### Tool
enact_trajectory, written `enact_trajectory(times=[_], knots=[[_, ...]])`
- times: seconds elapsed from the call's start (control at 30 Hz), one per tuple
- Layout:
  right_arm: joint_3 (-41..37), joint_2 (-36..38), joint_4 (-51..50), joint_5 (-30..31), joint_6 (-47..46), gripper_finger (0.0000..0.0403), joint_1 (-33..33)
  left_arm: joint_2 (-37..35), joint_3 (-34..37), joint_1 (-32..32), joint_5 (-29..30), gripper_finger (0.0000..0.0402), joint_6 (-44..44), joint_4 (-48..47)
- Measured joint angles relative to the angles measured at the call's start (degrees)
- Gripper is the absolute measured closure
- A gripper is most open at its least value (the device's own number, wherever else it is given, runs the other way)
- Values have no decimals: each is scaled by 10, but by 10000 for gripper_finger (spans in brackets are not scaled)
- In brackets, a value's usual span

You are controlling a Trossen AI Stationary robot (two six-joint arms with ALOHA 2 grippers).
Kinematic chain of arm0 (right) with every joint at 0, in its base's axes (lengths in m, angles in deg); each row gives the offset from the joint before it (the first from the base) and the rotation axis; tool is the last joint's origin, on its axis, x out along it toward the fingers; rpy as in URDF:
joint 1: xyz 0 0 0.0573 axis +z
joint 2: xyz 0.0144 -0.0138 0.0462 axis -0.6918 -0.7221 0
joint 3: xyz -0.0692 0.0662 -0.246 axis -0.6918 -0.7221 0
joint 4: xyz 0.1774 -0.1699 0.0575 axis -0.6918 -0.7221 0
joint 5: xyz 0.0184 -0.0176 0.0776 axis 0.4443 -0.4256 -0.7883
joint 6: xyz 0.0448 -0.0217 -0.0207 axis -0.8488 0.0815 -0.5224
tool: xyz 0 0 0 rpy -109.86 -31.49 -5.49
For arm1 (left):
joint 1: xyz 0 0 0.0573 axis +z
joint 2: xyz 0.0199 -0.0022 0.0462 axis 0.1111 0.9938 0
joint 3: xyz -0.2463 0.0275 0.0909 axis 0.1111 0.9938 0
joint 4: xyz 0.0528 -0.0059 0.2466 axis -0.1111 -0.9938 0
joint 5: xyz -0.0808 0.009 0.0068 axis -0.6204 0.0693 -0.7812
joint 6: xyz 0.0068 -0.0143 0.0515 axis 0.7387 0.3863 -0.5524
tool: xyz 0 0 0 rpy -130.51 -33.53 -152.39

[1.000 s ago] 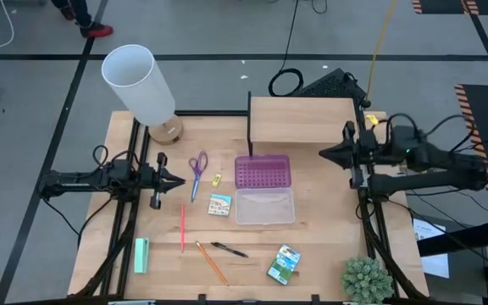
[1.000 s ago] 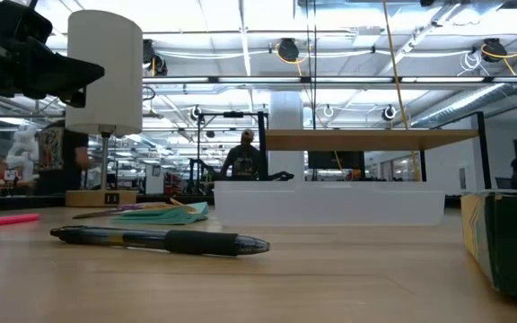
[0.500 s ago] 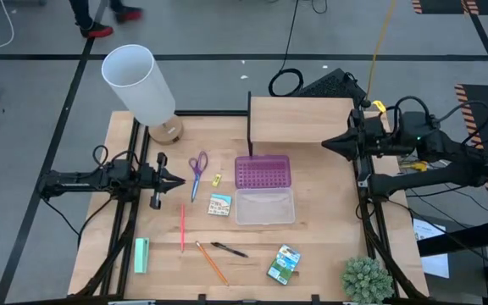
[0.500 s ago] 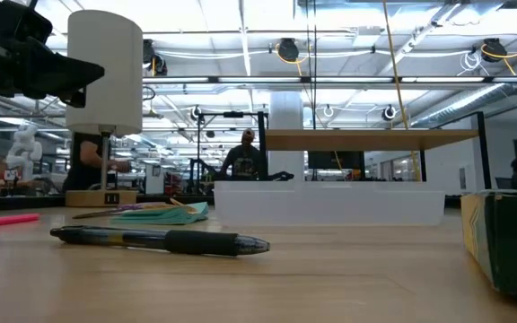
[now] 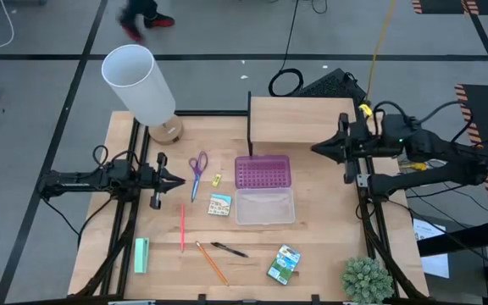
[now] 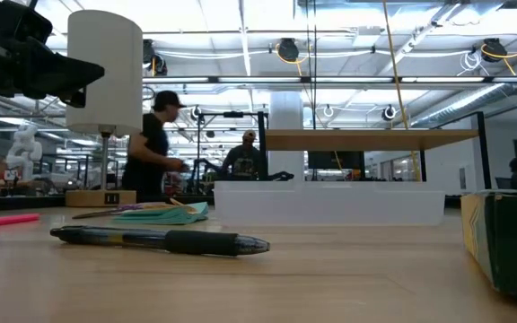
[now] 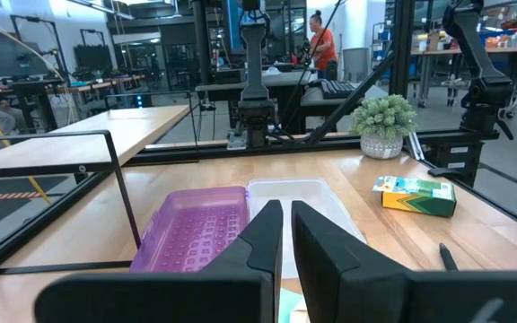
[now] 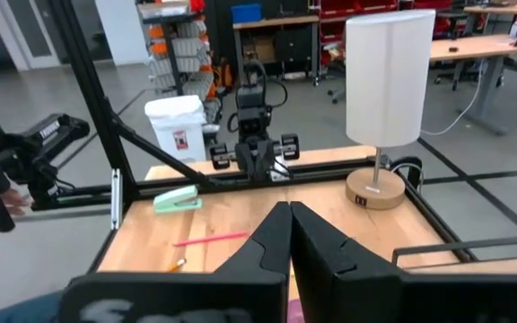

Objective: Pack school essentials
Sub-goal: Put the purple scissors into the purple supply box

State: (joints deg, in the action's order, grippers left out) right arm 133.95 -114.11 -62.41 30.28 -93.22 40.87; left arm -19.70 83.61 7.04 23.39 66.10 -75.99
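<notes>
At the table's left edge the left gripper (image 5: 176,180) hangs with its fingers pressed together, bare wood open ahead of it; the purple-handled scissors (image 5: 197,170) lie just beside its tip and the pink pencil (image 5: 182,227) near it, toward the front edge. In the middle the clear case (image 5: 264,206) with its purple lid (image 5: 263,171) lies flat, with the black pen (image 5: 229,249), orange pencil (image 5: 212,263) and crayon box (image 5: 284,263) well in front. The right gripper (image 5: 318,149), fingers also closed, hovers over the right side by the raised wooden shelf (image 5: 303,119), well apart from every item.
</notes>
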Motion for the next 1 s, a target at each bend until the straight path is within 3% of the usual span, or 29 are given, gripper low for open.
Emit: enact_trajectory(times=[0.3,0.4,0.57,0.67,0.83,1.0], knots=[[-55,-1,53,0,0,403,0,0,0,0,4,369,-4,42],[-69,-1,69,0,0,403,0,0,0,0,41,369,-11,53],[-98,0,101,0,0,403,0,0,0,0,64,369,79,58],[-118,0,123,0,0,403,0,0,-1,0,36,369,142,77],[-153,0,164,0,0,403,0,25,-50,0,4,369,159,65],[-184,1,203,0,0,403,0,96,-165,0,4,369,157,-2]])
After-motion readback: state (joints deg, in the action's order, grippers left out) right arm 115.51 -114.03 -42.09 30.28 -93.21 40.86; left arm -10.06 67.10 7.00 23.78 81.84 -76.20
